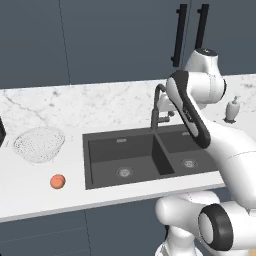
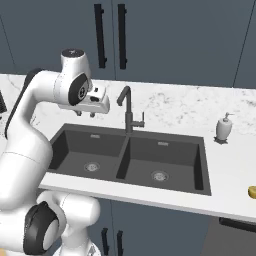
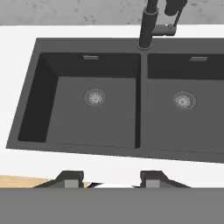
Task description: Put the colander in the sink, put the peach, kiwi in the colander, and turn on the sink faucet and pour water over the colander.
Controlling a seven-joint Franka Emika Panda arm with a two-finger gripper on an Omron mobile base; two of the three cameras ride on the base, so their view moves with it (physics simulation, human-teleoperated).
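White marble counter (image 1: 40, 200), dark sink (image 1: 107, 150) set in; navy cabinets (image 1: 100, 40) behind. Hand (image 3: 111, 177) spread, grasping nothing.

One colander (image 1: 38, 144), one peach (image 1: 58, 181), two basins.

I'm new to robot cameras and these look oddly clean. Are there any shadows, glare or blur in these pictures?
Left base view: even, flat light, with soft shading inside the sink and a faint shadow by the peach. Right base view: no glare on the faucet. Hand view: evenly sharp, slightly pixelated, the sink's near edge wider than its far one.
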